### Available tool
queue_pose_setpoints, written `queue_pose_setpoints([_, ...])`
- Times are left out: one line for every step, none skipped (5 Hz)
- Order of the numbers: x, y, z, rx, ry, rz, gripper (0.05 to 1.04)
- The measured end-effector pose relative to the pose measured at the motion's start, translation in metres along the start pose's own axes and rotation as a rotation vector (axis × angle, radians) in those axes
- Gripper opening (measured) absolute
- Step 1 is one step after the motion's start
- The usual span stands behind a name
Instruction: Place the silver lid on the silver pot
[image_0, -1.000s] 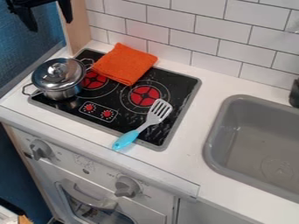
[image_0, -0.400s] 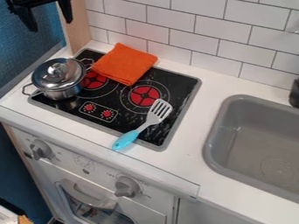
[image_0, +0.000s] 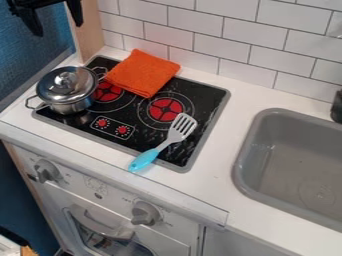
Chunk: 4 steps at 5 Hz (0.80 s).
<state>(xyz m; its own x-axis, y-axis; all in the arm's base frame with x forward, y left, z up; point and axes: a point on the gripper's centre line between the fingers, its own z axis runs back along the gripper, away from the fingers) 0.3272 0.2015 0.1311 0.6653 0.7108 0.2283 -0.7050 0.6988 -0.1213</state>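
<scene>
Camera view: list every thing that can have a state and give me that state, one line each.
Silver lid: on the pot, knob up.
Silver pot: upright, covered, at the stovetop's left side.
Pincer: open, at the upper left.
Orange cloth: folded, lying partly on the stovetop.
Spatula: lying down, handle end over the stovetop's front edge.
Oven door: shut.

Downward slant, stove beside sink

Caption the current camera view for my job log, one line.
Lid on the silver pot, orange cloth beside it, blue-handled spatula lying over the stove's front edge.
</scene>
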Motion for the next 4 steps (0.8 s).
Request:
queue_pose_setpoints([0.0, 0.0, 0.001, 0.0, -0.001, 0.0, 1.001])
queue_pose_setpoints([0.0, -0.001, 0.0, 0.0, 0.0, -0.001, 1.001])
queue_pose_setpoints([-0.002, -0.002, 0.0, -0.012, 0.012, 0.002, 1.001])
queue_pose_setpoints([0.001, -0.012, 0.019, -0.143, 0.058, -0.019, 1.001])
